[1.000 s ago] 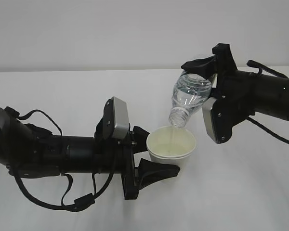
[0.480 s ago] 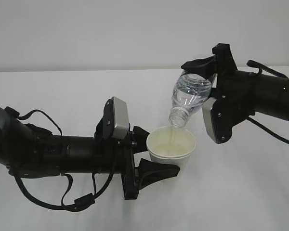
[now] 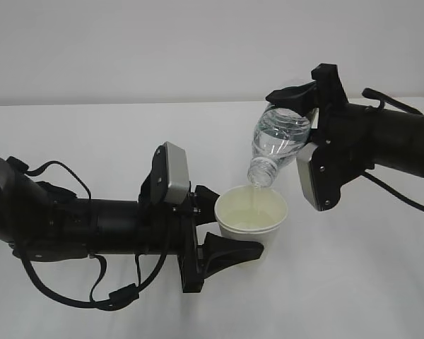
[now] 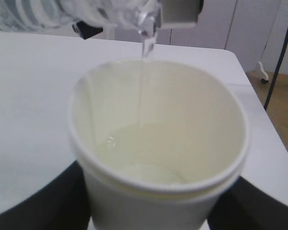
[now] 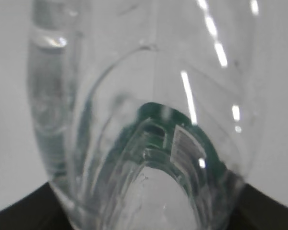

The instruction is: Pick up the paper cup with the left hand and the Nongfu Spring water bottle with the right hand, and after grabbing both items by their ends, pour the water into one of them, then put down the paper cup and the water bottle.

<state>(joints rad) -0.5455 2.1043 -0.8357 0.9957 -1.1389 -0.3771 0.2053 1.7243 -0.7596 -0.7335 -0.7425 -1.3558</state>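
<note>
- The paper cup point(image 3: 251, 216) sits at the centre of your exterior view, upright and just clear of the tabletop point(image 3: 92, 141), as far as you can judge. The water point(image 4: 144, 153) in it stands about halfway up.
- At 12 o'clock of the cup, the Nongfu Spring water bottle point(image 3: 277, 145) is tipped neck-down, its mouth just above the rim on the far side; a thin stream runs from it into the cup.
- At 9 o'clock of the cup, your left hand point(image 3: 212, 229) has its fingers clamped on the cup's lower wall, one on each side.
- At 2 o'clock of the cup, your right hand point(image 3: 300, 116) has its fingers clamped round the bottle's base end.
- Judged from this, you are in the pouring step, with both pickups done. Next you will need to right the bottle so the stream stops, holding the cup level, then lower both things to the tabletop and let go.
- The left wrist view shows you the water level inside the cup most clearly; the exterior view shows the stream and, faintly, the water's surface.
- Only the right wrist view shows you the dark green label through the clear plastic. It shows nothing of the cup.
</note>
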